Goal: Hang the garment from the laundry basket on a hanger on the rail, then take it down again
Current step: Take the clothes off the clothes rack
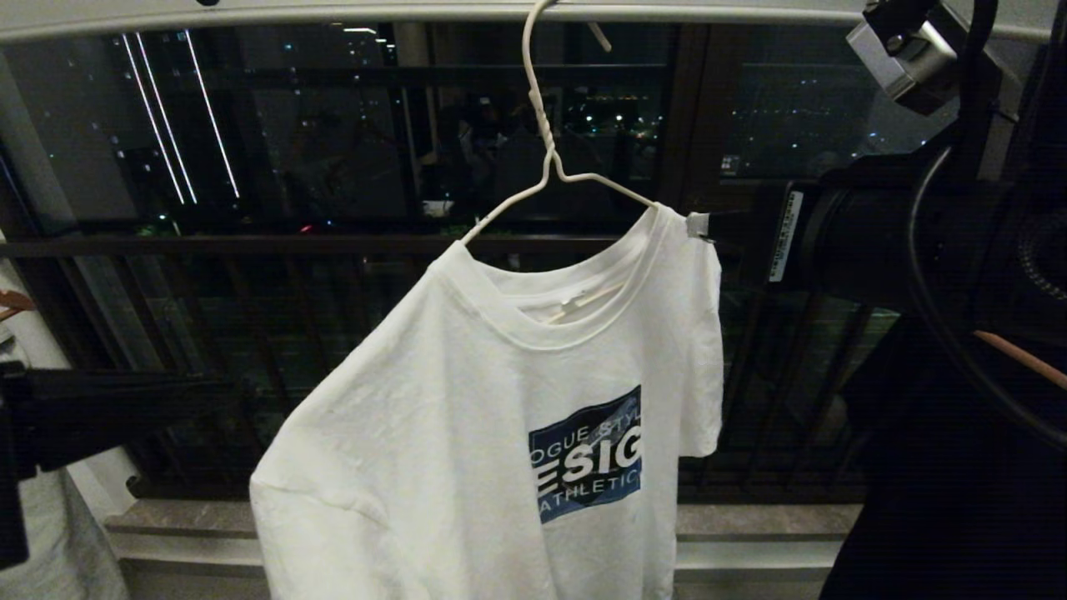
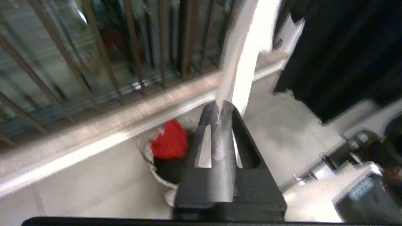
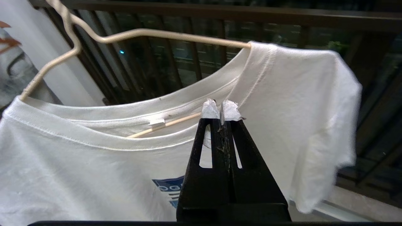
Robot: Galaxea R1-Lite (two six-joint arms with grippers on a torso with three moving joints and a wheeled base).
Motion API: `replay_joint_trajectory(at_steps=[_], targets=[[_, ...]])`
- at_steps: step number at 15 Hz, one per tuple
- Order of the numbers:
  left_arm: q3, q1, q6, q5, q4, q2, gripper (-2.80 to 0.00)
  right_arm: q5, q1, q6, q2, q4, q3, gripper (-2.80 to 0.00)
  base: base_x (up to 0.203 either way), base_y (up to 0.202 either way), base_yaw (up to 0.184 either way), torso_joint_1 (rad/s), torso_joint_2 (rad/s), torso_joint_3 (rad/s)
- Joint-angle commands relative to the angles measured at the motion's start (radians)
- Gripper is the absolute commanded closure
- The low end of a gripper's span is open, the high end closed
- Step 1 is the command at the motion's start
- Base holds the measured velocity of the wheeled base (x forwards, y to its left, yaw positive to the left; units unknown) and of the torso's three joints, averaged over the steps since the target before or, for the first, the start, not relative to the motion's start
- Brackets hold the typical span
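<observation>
**Shirt hung, take-down not begun**

Hanging done: white T-shirt draped on the wire hanger, hooked over the rail. Left gripper low, jaws closing, empty, just above the laundry basket with its red cloth. Right gripper at the shoulder, right of the collar, jaws closed, apparently pinching fabric. Left to do: lifting the shirt off again.

The hanger hooks over the rail above me, and the T-shirt hangs on it, tilted down to my left. The balcony railing stands behind it. My right fingers sit at the shirt's right shoulder. Below, the laundry basket sits on the floor before the railing, a cloth in it.
</observation>
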Motion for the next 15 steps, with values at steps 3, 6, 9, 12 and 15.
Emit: replay_joint_trajectory(at_steps=[3, 6, 9, 12, 15], targets=[[0.194, 0.001, -0.090, -0.005, 0.002, -0.161, 0.00, -0.003, 0.142, -0.025, -0.019, -0.002, -0.014, 0.00, 0.000, 0.000, 0.000, 0.000, 0.00, 0.000], [0.277, 0.001, -0.105, -0.006, 0.002, -0.248, 0.00, -0.003, 0.190, -0.097, 0.039, -0.005, -0.110, -2.80, 0.000, 0.000, 0.000, 0.000, 0.00, 0.000], [0.343, 0.001, -0.105, 0.003, -0.006, -0.263, 0.00, -0.002, 0.192, -0.187, 0.106, -0.014, -0.196, -2.80, 0.000, 0.000, 0.000, 0.000, 0.00, 0.000], [0.351, 0.001, -0.107, 0.002, -0.006, -0.271, 0.00, -0.001, 0.193, -0.234, 0.199, -0.106, -0.241, -2.80, 0.000, 0.000, 0.000, 0.000, 0.00, 0.000], [0.351, 0.001, -0.102, 0.002, -0.006, -0.293, 0.00, 0.003, 0.194, -0.277, 0.318, -0.175, -0.333, -2.80, 0.000, 0.000, 0.000, 0.000, 0.00, 0.000]])
